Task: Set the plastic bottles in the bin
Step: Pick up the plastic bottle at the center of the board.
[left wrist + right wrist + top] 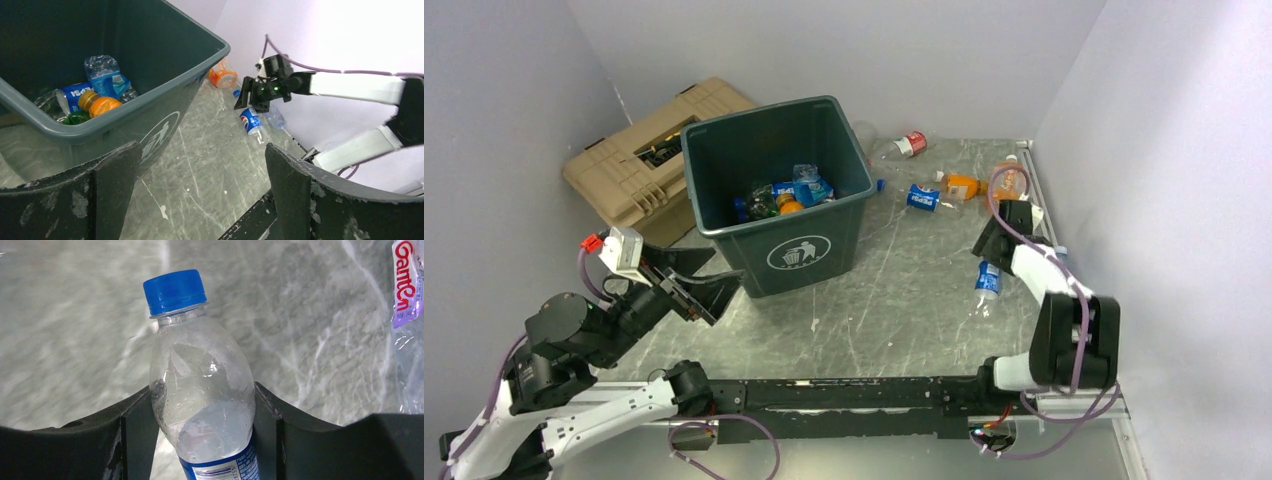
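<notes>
With the arm bases at 6 o'clock in the top view, the left gripper (pixel 716 292) hangs at 8 o'clock. Its jaws are spread wide with nothing between them, just short of the bin's near-left corner.

At 3 o'clock the right gripper (pixel 987 258) has its fingers (pixel 267 415) pressed against both sides of a clear blue-capped bottle (pixel 202 390). The cap points away toward the far edge. Whether this bottle rests on the table (pixel 894 300) or is lifted cannot be told. Just beside it lies a clear Ganten-labelled bottle (pixel 407 290).

The bin (pixel 844 225) stands upright at 11 o'clock and holds several bottles in the bin (pixel 784 195), among them a Pepsi label and an orange cap.

Farther out, at 1 o'clock, more bottles lie loose on the table:
- a Pepsi bottle (pixel 921 197)
- an orange bottle (pixel 961 186)
- a second orange bottle (pixel 1012 180), crossed by the right arm's purple cable (pixel 990 190)
- farthest away, a red-labelled bottle (pixel 909 143)

At 10 o'clock a tan case (pixel 639 165) sits behind the bin, partly hidden by it.
</notes>
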You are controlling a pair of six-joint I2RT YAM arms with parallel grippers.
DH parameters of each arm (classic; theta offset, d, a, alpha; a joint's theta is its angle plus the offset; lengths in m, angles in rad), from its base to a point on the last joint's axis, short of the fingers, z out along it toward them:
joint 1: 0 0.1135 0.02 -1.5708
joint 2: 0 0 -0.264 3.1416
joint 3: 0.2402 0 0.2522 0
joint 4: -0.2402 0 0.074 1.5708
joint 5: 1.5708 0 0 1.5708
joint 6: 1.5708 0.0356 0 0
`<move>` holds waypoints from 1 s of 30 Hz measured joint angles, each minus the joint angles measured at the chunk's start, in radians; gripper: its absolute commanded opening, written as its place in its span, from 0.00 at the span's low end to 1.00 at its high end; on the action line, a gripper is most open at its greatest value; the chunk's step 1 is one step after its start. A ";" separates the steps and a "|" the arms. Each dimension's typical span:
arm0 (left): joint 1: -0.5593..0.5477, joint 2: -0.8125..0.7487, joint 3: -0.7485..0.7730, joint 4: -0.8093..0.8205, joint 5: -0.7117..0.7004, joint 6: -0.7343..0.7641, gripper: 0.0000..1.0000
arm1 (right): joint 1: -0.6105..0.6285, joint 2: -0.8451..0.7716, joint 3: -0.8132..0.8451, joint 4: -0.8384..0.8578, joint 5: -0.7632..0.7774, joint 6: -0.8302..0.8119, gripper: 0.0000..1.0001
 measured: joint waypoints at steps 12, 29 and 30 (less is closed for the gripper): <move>0.000 0.034 0.097 0.045 -0.047 -0.013 0.99 | 0.315 -0.638 -0.024 0.019 -0.068 0.055 0.00; 0.000 0.656 0.259 0.532 0.493 0.067 0.99 | 0.380 -1.131 -0.185 0.363 -0.885 0.169 0.00; 0.000 0.702 0.286 0.542 0.533 0.064 1.00 | 0.380 -1.141 -0.190 0.380 -0.904 0.182 0.00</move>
